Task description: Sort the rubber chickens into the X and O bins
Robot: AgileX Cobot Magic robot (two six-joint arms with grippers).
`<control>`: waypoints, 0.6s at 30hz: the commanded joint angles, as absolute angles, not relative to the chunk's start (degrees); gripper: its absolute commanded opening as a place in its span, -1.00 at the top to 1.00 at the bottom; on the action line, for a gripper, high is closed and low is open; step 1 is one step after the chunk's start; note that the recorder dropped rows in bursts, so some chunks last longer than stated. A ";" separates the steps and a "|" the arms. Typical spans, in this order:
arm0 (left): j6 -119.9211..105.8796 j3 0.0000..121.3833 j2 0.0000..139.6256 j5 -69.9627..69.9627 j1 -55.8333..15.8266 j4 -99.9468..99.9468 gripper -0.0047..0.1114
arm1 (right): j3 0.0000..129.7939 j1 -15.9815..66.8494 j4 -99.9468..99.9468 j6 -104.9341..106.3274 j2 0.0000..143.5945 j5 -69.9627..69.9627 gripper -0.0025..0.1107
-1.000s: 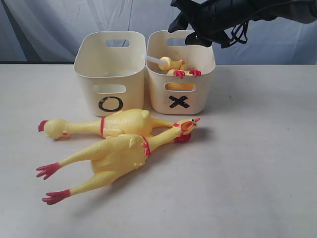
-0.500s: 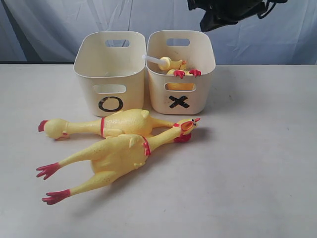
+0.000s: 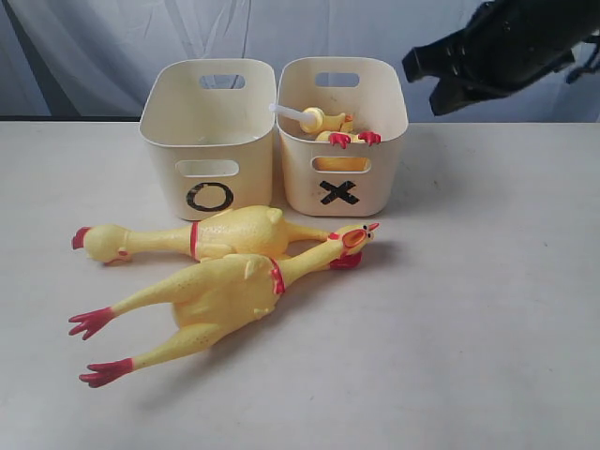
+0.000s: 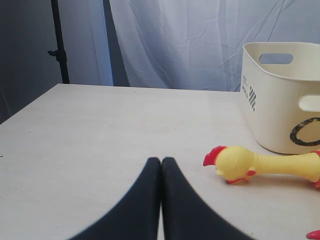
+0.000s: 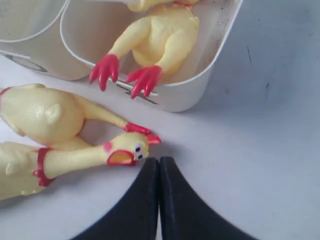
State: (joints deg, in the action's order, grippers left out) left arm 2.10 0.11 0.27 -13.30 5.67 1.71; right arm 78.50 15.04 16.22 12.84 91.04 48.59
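Now the right gripper (image 5: 159, 160), clenched on nothing, hangs high beside the X bin (image 3: 389, 164), and the front long chicken (image 3: 220, 295) lies on the table (image 3: 487, 328) before that bin, head toward this arm, body running away leftward.

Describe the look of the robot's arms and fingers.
The right arm is a bulky matte black housing with angular edges. The left arm is outside the exterior view. The left fingers and the right fingers are plain smooth black, broad at the base, tapering to rounded tips. No markings show.
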 commanded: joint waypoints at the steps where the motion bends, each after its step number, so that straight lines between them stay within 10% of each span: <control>1: 2.34 0.00 0.00 -12.88 5.69 1.75 0.92 | 67.05 14.79 17.68 13.28 81.42 44.03 0.97; 18: 2.34 0.00 0.00 -12.88 5.69 1.75 0.92 | 34.19 14.79 25.72 13.50 49.31 36.30 0.97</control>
State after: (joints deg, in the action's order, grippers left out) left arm 2.10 0.11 0.27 -13.30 5.67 1.71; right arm 37.35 15.04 24.13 12.94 54.49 38.39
